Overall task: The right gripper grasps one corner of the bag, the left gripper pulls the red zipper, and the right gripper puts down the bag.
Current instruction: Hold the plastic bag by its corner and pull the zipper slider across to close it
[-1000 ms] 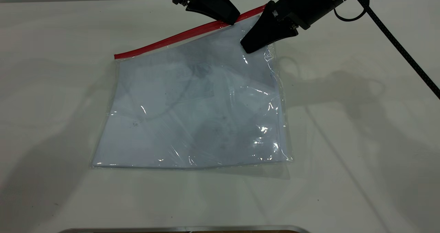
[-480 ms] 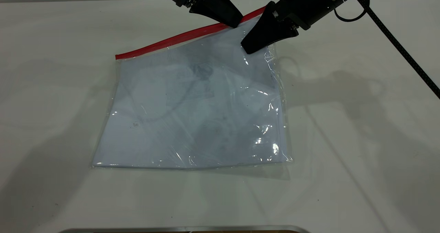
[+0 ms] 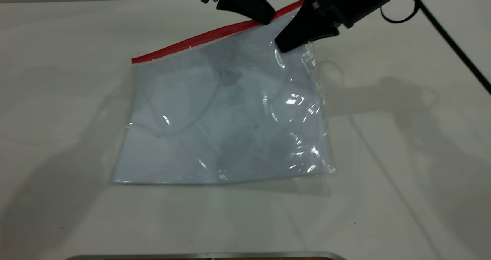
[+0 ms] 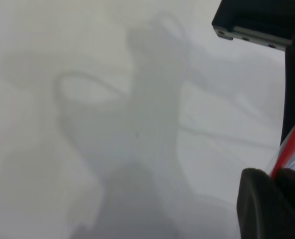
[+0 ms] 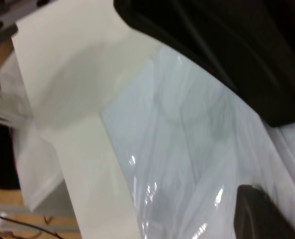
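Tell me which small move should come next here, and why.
Probably the left gripper should draw the red zipper along the clear plastic bag: its fingers pinch the strip, and the right gripper holds the lifted corner.

The right gripper [image 3: 285, 45] covers the corner of the bag [image 3: 297, 16], so its hold there is hidden. The left gripper [image 3: 268, 19] pinches the red zipper [image 3: 199, 39]. Both arms are cut off by the exterior view's top edge.
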Robot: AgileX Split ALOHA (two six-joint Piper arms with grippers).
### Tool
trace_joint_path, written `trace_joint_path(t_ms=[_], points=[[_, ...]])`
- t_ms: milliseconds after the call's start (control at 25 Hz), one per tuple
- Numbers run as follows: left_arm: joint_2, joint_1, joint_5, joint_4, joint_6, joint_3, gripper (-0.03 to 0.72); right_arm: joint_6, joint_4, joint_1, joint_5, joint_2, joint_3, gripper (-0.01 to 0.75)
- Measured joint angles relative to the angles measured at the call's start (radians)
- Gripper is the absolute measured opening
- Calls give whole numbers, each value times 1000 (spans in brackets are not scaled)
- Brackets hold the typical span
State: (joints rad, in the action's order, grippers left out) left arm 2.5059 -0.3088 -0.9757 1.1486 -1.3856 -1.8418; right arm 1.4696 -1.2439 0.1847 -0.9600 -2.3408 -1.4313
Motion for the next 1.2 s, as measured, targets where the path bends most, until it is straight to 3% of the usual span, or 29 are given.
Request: trace_joint_path(t_ms=[360, 1200], points=[[0, 37, 8, -21, -5, 0, 53, 32, -67, -35, -22, 0, 0, 34], [0, 127, 22, -278, 46, -8, 59, 87, -205, -37, 5, 0, -7, 34]])
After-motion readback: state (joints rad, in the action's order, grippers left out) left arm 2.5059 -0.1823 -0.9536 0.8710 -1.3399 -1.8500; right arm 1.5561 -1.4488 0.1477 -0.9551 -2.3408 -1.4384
